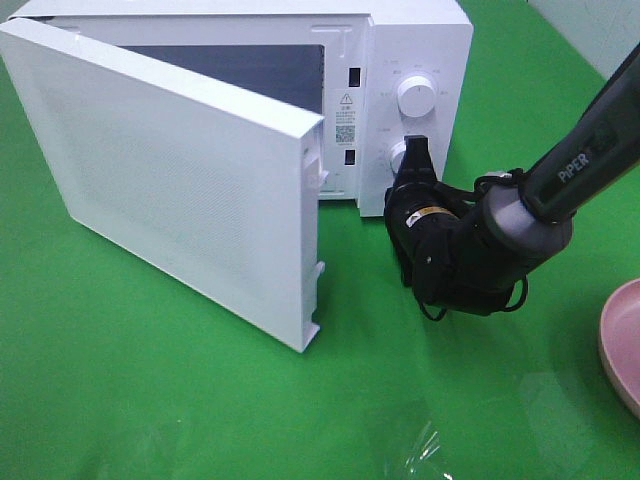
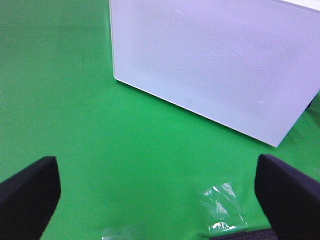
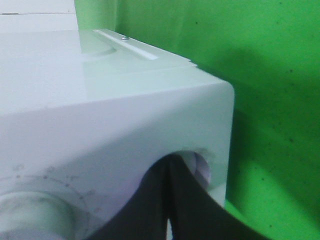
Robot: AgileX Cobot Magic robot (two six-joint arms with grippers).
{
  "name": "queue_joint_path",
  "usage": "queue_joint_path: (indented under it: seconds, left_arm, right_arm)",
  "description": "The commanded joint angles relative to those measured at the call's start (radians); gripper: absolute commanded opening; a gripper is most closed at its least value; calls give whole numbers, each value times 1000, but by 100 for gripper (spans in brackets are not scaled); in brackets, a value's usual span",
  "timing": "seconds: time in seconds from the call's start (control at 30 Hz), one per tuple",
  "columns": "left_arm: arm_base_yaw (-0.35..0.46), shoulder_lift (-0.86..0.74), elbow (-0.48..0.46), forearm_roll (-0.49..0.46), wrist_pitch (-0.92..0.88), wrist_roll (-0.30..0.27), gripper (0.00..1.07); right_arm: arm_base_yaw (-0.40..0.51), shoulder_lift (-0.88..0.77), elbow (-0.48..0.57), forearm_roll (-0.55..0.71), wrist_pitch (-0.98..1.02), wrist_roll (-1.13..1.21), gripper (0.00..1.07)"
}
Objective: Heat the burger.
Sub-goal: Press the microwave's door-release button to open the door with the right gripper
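A big white microwave sits on a smooth green cloth. It is a boxy shape with rounded corners, and it looks shiny like plastic. Its flat door is partly open. The front of the door is covered in tiny dots. Behind the door I can see a bit of the dark inside.

I cannot see the burger anywhere. The door hides most of the inside, so I cannot tell where it is.

There are two round white knobs on the front. The right gripper is black, and its two fingers are pressed tight together. Their tips are right at the lower knob, just under the upper knob. I cannot tell if they pinch any part of it.

The left gripper is spread very wide and holds nothing. Its chunky black fingers hang over the cloth in front of the door. A crinkly bit of clear plastic lies flat on the cloth near them.

At the far right edge is a round pink plate with a smooth rim.
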Motion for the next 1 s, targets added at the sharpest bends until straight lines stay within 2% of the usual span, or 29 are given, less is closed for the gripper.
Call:
queue_joint_path:
  seconds: [0.03,0.67,1.0]
  left_arm:
    - [1,-17,-3,-7,-8,-1,98]
    - [1,-17,-3,-7,-8,-1,98]
    - [1,-17,-3,-7,-8,-1,98]
  right_arm:
    - [-41,7,-98,-87,-217,-6,0]
    - [-25,-34,-72,-63,17,-17,0]
    - [-25,-131,43,-63,129,-85,0]
